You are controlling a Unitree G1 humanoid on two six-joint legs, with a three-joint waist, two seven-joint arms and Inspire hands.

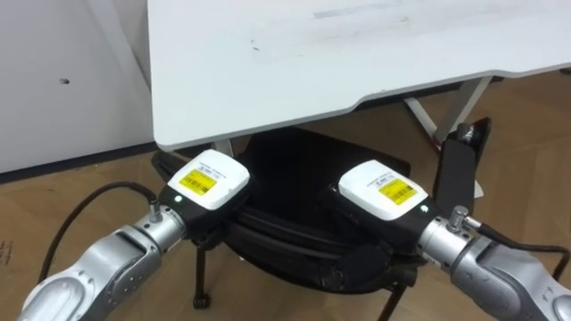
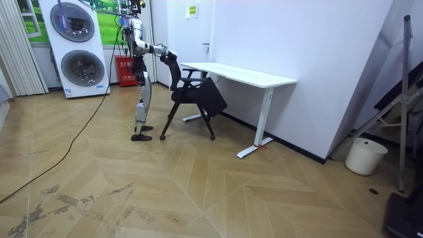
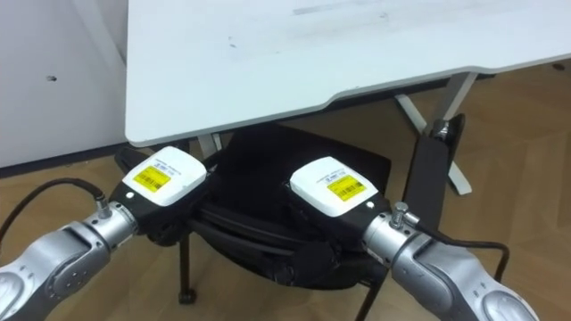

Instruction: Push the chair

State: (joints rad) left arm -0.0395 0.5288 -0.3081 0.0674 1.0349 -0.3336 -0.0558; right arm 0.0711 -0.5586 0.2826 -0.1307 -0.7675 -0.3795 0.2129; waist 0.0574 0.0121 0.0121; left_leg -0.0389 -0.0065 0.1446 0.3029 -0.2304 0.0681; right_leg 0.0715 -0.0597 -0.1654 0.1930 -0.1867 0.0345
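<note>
Both left robot hand (image 1: 210, 180) and right robot hand (image 1: 384, 189) are set on the chair (image 1: 294, 165) back, grip cannot be told, seat partly under the table (image 1: 357, 53); armrest (image 1: 459, 169) could be caught there if pushed askew.

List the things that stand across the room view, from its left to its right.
From the left: stacked white washing machines → red box → black chair → white desk → white bin.
</note>
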